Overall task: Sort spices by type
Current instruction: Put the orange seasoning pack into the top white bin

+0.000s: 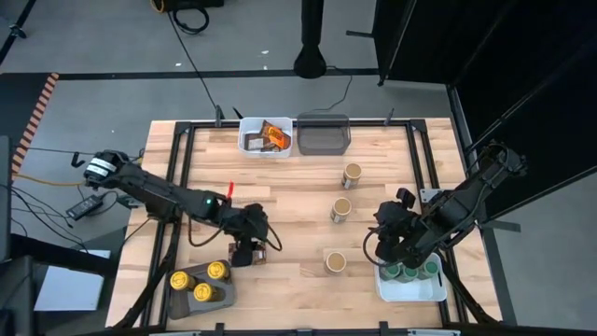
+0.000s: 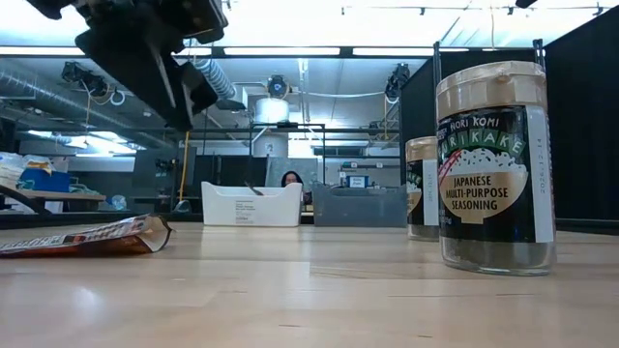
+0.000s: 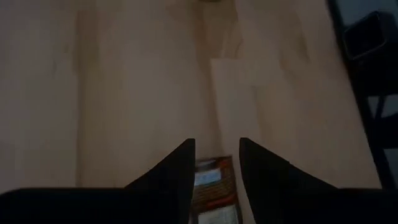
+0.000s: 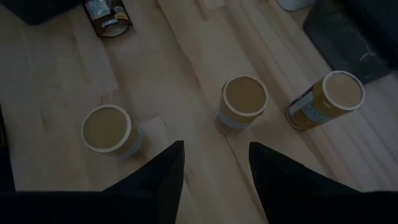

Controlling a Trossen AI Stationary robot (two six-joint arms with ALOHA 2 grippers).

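A flat brown and orange packet (image 2: 87,235) lies on the wood near the table's near-left part, also showing between the fingers in the left wrist view (image 3: 211,190). My left gripper (image 1: 246,245) hovers open above it (image 2: 174,72), clear of it. Three tan-lidded jars (image 1: 352,175) (image 1: 341,209) (image 1: 335,262) stand upright in a line at mid-table. My right gripper (image 1: 392,233) is open (image 4: 214,152), just right of the nearest tan jar and above the table, holding nothing.
A grey tray (image 1: 187,297) at the near-left holds three yellow-lidded jars. A white tray (image 1: 409,291) at the near-right holds green-lidded jars. At the far edge, a white tray (image 1: 248,142) holds packets beside a grey tray (image 1: 323,140). Bare wood lies between the packet and the jars.
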